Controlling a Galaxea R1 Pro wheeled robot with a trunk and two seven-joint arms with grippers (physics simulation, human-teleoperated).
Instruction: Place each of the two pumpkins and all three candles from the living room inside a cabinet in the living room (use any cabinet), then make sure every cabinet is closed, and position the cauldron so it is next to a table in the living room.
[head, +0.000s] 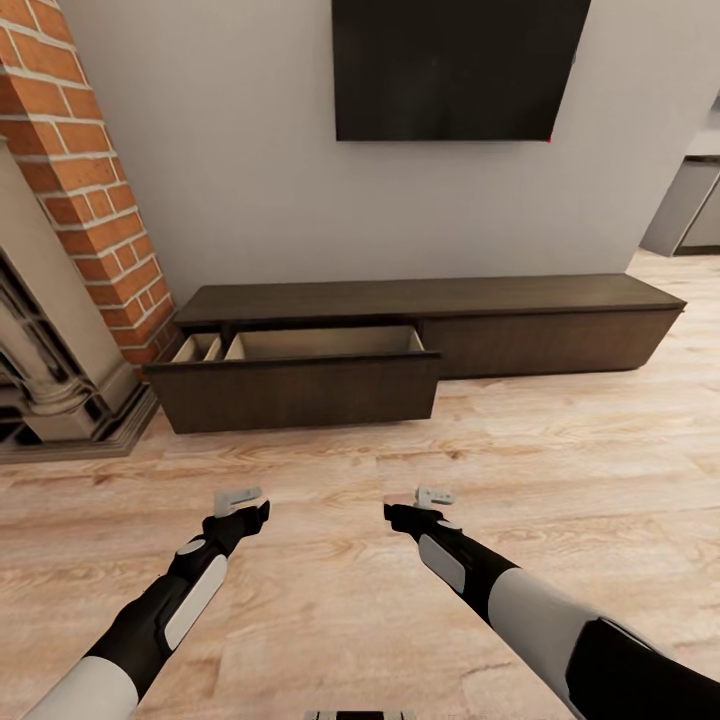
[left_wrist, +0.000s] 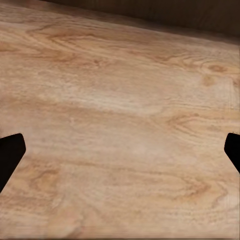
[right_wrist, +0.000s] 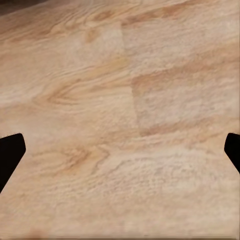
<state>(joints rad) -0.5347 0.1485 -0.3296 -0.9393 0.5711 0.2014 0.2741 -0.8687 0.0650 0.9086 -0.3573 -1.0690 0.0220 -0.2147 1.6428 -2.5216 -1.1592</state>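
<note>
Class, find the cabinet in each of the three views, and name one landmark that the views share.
Head view: cabinet across the middle, against the wall, left drawer pulled open.
Left wrist view: dark strip beyond the floor, likely its front.
Right wrist view: a dark sliver, too small to tell.
Shared landmark: the wood floor.

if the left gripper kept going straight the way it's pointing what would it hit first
Most likely the wooden floor: the left gripper, open and empty, points forward and down at bare boards. The open drawer of the cabinet lies farther ahead, though depth is hard to judge.
</note>
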